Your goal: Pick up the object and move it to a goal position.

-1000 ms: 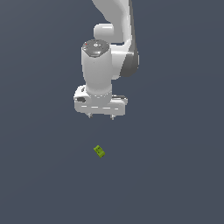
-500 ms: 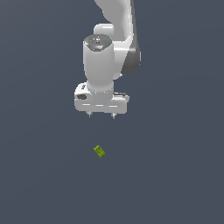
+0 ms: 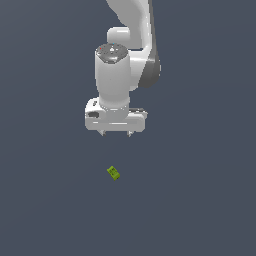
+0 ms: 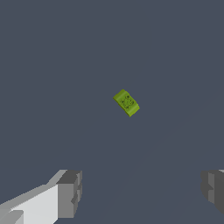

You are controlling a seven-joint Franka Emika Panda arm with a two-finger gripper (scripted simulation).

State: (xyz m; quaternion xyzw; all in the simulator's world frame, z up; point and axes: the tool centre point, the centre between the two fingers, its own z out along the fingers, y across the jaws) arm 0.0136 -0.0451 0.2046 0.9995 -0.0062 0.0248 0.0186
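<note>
The object, a tiny lime-green rectangular block (image 3: 113, 173) with darker markings on its face, lies on the flat grey surface. It also shows in the wrist view (image 4: 126, 103), turned at an angle. My white gripper (image 3: 116, 133) hangs above the block and apart from it, pointing down. Its jaws stand wide apart and hold nothing. In the wrist view the two grey fingertips (image 4: 70, 193) are spread far apart with bare floor between them, and the gripper (image 4: 140, 189) is short of the block.
A plain dark grey floor (image 3: 200, 200) fills both views. The white arm (image 3: 131, 35) rises behind the gripper toward the top of the exterior view.
The gripper has barely moved. The block has not moved. The jaws stay open.
</note>
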